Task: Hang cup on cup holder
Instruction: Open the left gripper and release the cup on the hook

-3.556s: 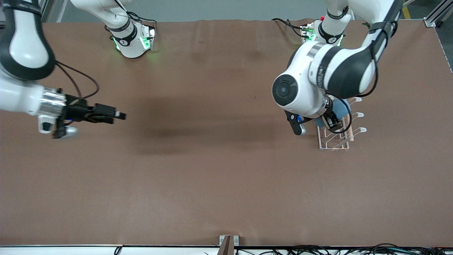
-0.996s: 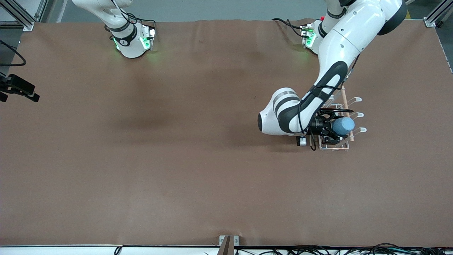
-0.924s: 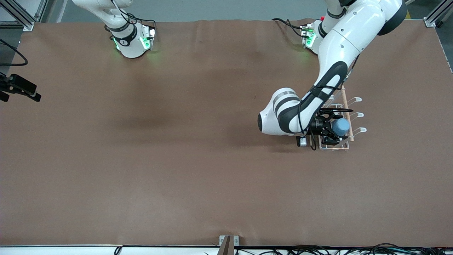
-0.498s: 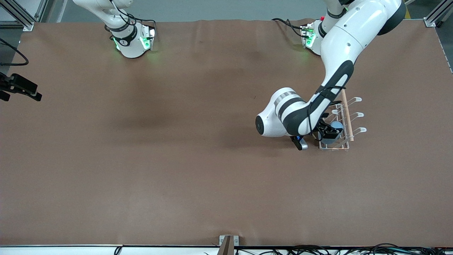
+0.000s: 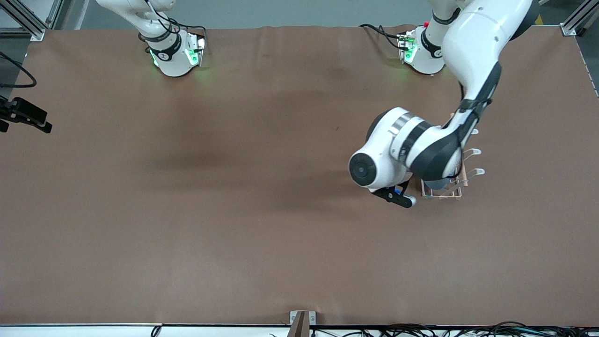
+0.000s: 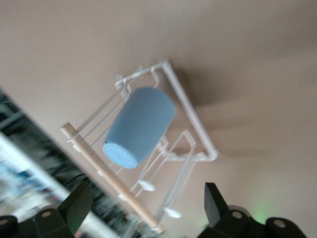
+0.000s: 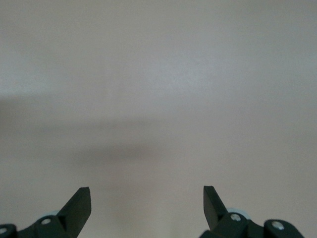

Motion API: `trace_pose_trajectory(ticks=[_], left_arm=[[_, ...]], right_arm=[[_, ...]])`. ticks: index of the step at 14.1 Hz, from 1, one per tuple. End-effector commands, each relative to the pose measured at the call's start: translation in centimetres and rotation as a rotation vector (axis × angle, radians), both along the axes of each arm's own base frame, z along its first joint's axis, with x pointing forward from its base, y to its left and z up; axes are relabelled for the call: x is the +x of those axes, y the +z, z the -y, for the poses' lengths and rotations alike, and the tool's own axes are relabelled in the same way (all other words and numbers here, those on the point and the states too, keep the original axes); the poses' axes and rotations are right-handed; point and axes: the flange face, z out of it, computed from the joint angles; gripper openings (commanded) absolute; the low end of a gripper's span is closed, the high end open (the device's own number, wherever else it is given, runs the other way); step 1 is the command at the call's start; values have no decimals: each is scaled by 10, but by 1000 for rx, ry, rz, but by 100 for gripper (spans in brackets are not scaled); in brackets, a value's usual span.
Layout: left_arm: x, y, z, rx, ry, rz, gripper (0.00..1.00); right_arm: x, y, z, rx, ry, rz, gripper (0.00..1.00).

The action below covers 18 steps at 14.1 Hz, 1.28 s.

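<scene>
The light-blue cup (image 6: 140,127) hangs mouth-down and tilted on a prong of the white wire cup holder (image 6: 190,111), just under its wooden rod (image 6: 106,173). My left gripper (image 6: 147,194) is open and empty, up in the air over the rack and apart from the cup. In the front view the left arm covers most of the cup holder (image 5: 472,151); only a sliver of the cup (image 5: 433,185) shows. My right gripper (image 7: 147,196) is open and empty over bare table, at the right arm's end of the table (image 5: 28,117), where it waits.
The rack stands on the brown table mat (image 5: 262,210) toward the left arm's end. A metal bracket (image 5: 302,320) sits at the table edge nearest the front camera, with cables along that edge.
My left gripper has let go of the cup and moved away from it; the cup stays hung on the prong. The right arm has risen and moved aside.
</scene>
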Motion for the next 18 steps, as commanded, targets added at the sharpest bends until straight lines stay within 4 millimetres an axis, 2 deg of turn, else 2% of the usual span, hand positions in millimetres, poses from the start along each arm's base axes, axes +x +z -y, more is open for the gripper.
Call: trace_pose_trajectory(ticks=[1,3,4,6,11,12,14,15,16,17,18], left_arm=[[18,54,-27,-135,172,141,100],[22,89,-30,-206,190,222,100],[26,107,-39,-227,190,266,100],[35,146,-68,-265,212,357,100],[33,196,-102,-279,186,429,100],[29,211,-106,-288,196,449,100],[23,226,-107,-307,204,464,100],[22,233,-117,-313,221,471,100],[14,254,-122,-336,230,493,100],[6,266,-124,-374,237,487,100],[1,277,-137,-391,259,493,100]], right_arm=[[-1,3,-2,-14,-27,-9,100],[-1,4,-4,-8,-24,-5,100],[-1,3,-4,-8,-24,-5,100],[0,3,-6,-6,-21,-2,100],[1,3,-7,-4,-19,4,100],[1,3,-7,-4,-19,3,100],[0,3,-9,-2,-16,-2,100],[0,3,-10,-2,-14,-2,100],[1,4,-10,0,-14,1,100],[0,3,-10,0,-14,0,100],[0,3,-10,0,-14,-5,100]])
